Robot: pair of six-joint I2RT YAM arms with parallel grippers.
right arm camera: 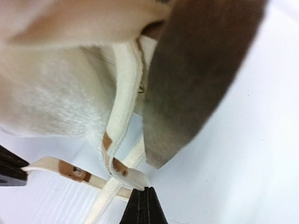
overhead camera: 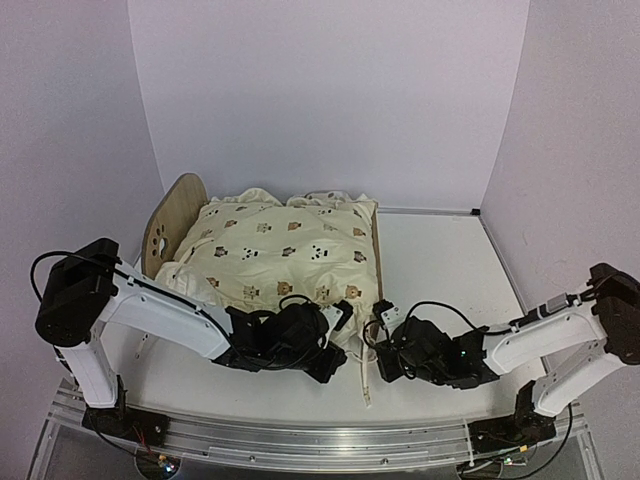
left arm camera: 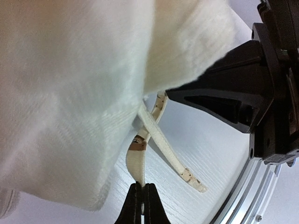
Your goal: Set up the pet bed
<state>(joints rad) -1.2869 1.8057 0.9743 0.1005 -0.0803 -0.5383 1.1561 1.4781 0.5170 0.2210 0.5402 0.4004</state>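
Observation:
The pet bed stands at the table's middle left, its arched headboard (overhead camera: 175, 215) on the left and its low wooden footboard (overhead camera: 378, 250) on the right. A cream animal-print cushion (overhead camera: 280, 250) covers it. Both grippers meet at the bed's near right corner. My left gripper (left arm camera: 142, 186) is shut on a cream tie strap (left arm camera: 135, 161) that hangs from the cushion (left arm camera: 70, 93). A second tie (left arm camera: 173, 158) crosses it and lies on the table. My right gripper (right arm camera: 145, 190) is shut, pinching the folded end of a tie (right arm camera: 133, 176) beside the wooden footboard (right arm camera: 191, 79).
A loose strap end (overhead camera: 364, 375) trails toward the near edge between the two arms. The right arm's black body (left arm camera: 243, 93) sits close beside the left gripper. A metal rail (overhead camera: 300, 440) runs along the near table edge. White walls close in the back and sides.

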